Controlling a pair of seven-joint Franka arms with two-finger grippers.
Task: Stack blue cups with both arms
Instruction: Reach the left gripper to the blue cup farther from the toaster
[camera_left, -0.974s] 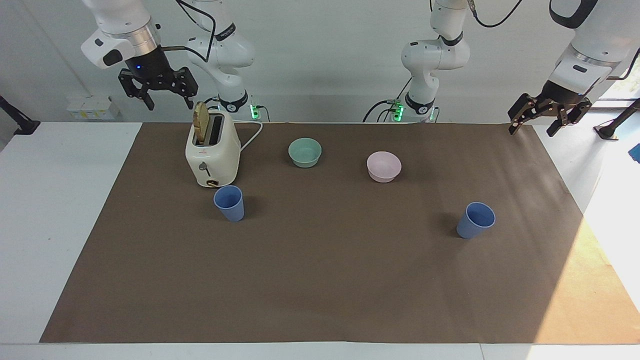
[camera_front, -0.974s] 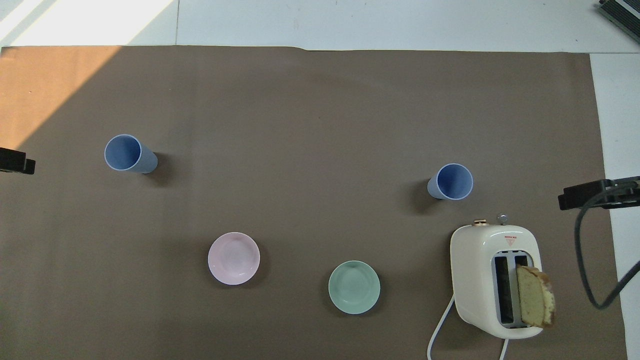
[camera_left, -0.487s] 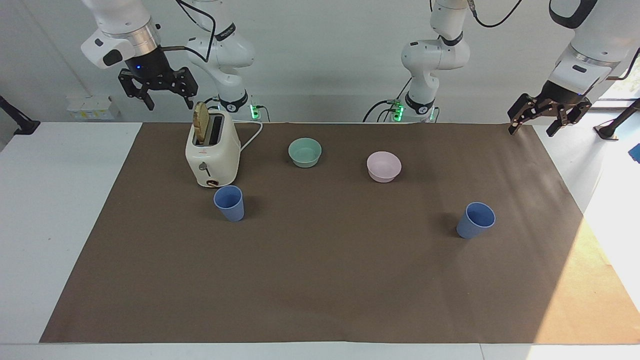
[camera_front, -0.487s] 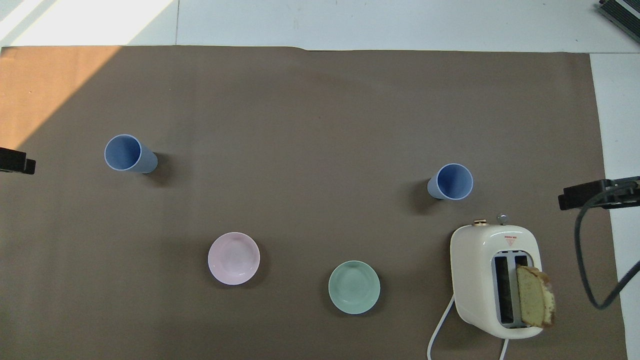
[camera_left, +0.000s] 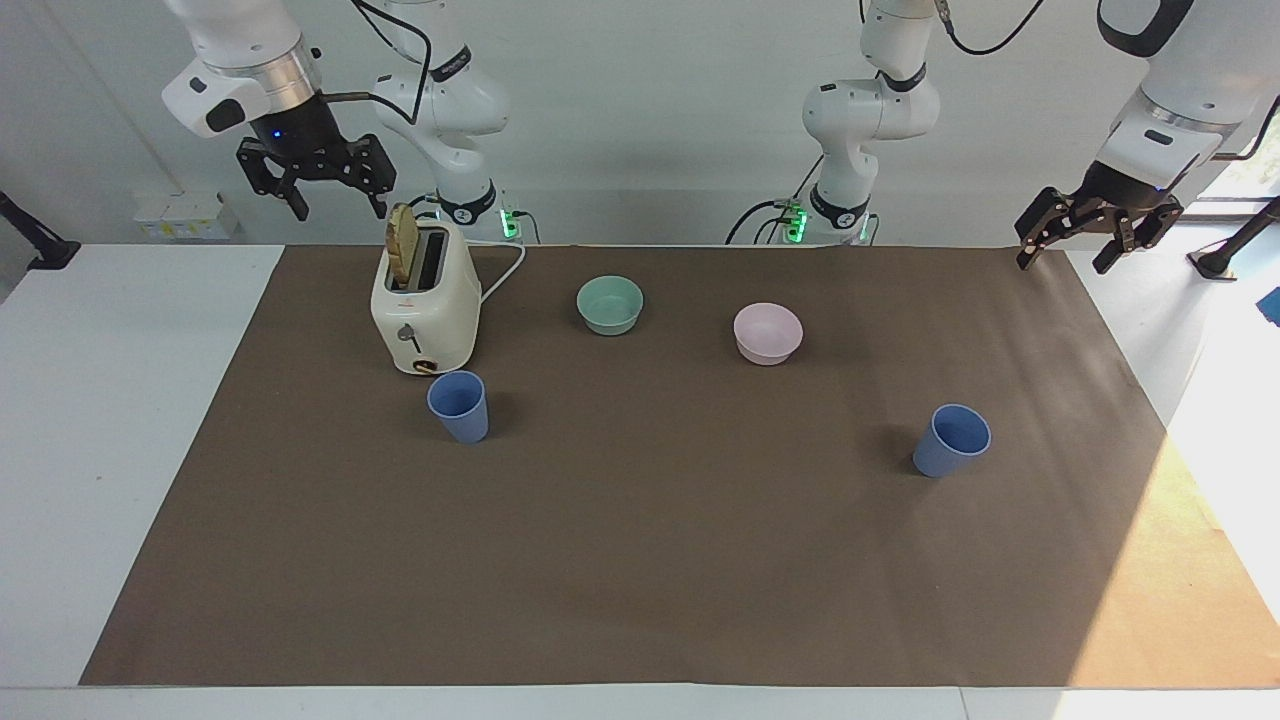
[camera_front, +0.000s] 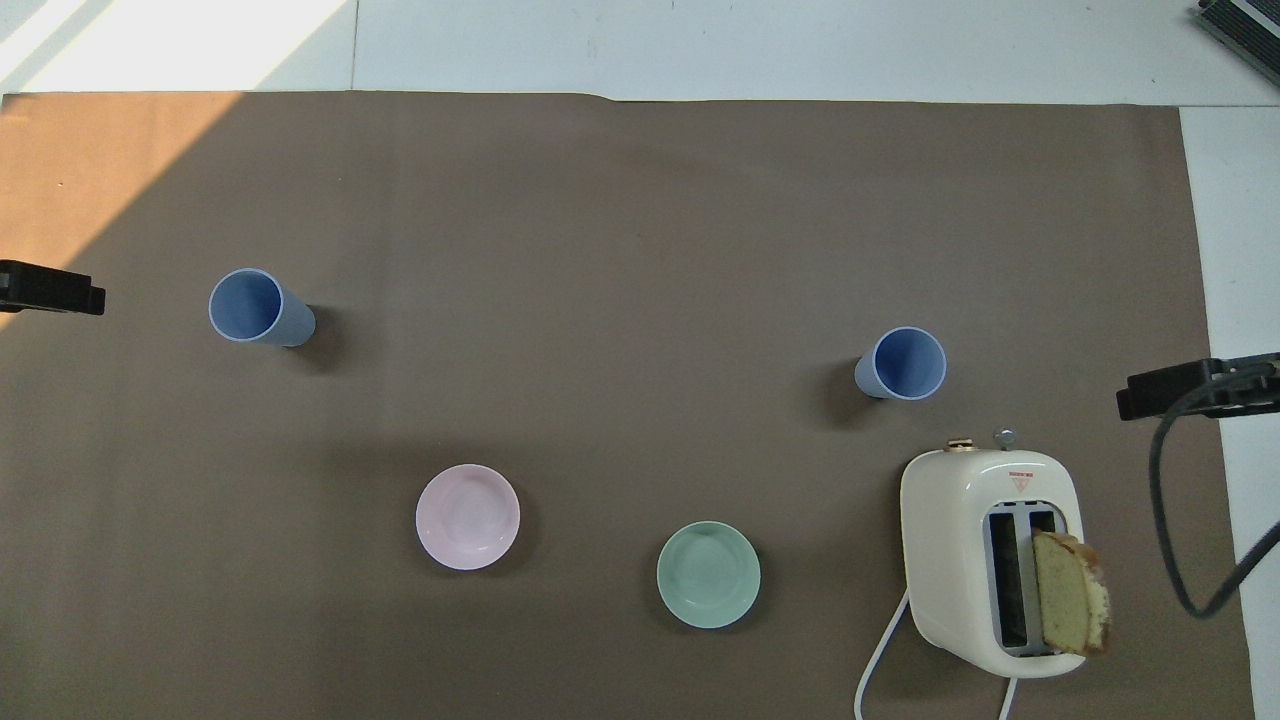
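Blue matte plastic tumblers were both standing upright and unstacked on the brown paper mat (camera_left: 640, 560): one blue cup (camera_left: 459, 406) just off the front of the cream two-slot toaster (camera_left: 424, 300) toward the right arm's end of the tabletop, the other blue cup (camera_left: 951, 440) well apart from it, toward the left arm's end and near that edge of the mat. Neither was touched.

Right gripper (camera_left: 330, 205) hung in the air over the tabletop's robot-side edge by the toaster, jaws wide, holding nothing. Left gripper (camera_left: 1070, 248) hung over the mat's robot-side corner at its own end, jaws wide as well, empty.

Judged step: the very start, approach just begun by the left arm only; no pick made. Next move likely calls for each arm to come down over its nearer cup and close across the wall below the rim. The toaster crowds the right arm's cup, so clearance there could be tight.
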